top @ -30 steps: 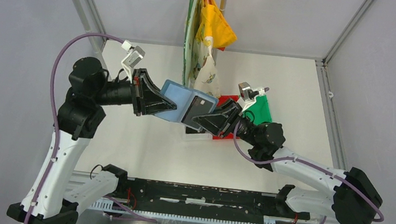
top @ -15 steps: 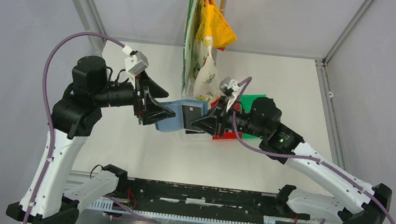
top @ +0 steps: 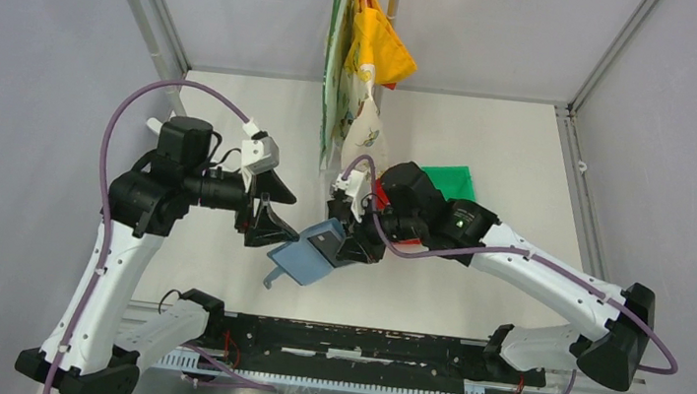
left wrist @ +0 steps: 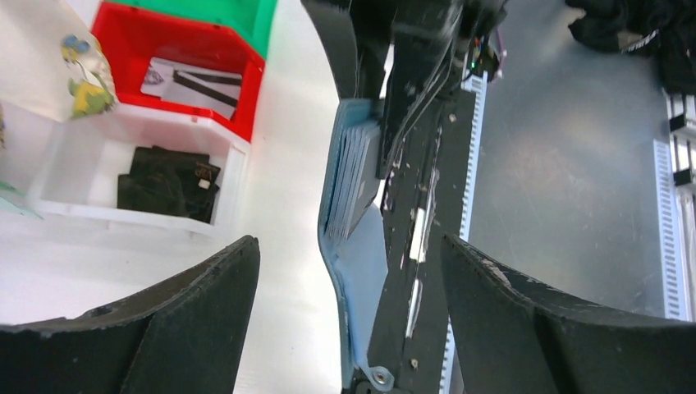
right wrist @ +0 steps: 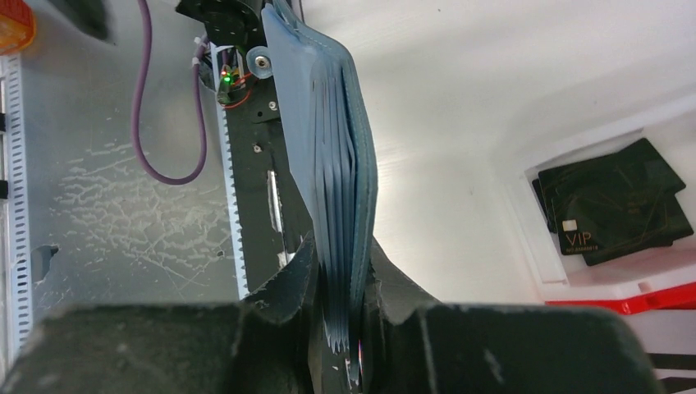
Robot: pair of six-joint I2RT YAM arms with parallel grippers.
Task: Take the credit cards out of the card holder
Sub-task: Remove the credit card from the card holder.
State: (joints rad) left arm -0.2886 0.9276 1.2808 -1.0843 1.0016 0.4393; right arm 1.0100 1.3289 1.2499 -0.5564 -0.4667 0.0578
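Pinching the card holder (top: 306,260) at one end with the right gripper (top: 351,245), jaws narrow and clamped on its layers. Holding it aloft over the table (top: 489,144), on the near side of the bins. Waiting with the left gripper (top: 290,220) spread wide just beside the wallet's free end, gripping nothing.

Likely soft and light to handle: limp covers sagging away from the clamp, small tab (top: 267,282) dangling at the lowest corner. Judging by the black credit cards (left wrist: 168,185) lying in the white bin (left wrist: 232,176), expect thin, stiff, slick pieces. Best to pinch one across an exposed edge and draw it straight out along its pocket. Avoid grabbing the cover: probably just folds, or drags the whole wallet from the clamp.

From above: only the open teal inside and a dark patch near the clamp, possibly a card. From the left wrist: thin leaves stacked edge-on, plus a pale card (left wrist: 193,82) in the red bin (left wrist: 246,90). From the right wrist: the same leaves squeezed between the fingers (right wrist: 304,283), and "VIP" legible on a binned card. Cannot tell from any view which leaves are cards and which are pockets.
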